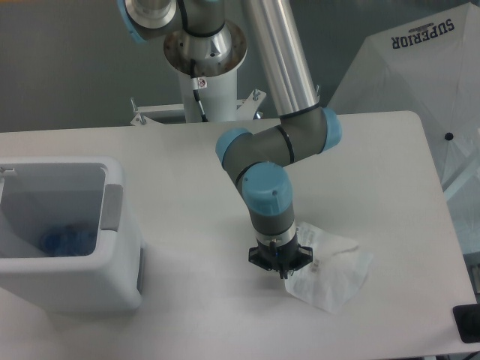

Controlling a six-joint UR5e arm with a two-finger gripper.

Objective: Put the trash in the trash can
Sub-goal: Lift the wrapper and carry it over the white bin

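Note:
The crumpled white wrapper (334, 271) with small black print lies flat on the table, right of centre near the front. My gripper (282, 271) points straight down at the wrapper's left edge, its fingertips at or just above the plastic. The fingers are closed together, so no wide gap shows between them. The trash can (112, 196), a boxy white bin with a grey handle panel, stands at the left front. Inside it, at the bottom, lies the bluish crushed bottle (66, 238).
The arm's base column (205, 71) stands at the back of the table. A white tent-like cover marked SUPERIOR (420, 75) rises beyond the right edge. A small black object (466, 324) sits at the front right corner.

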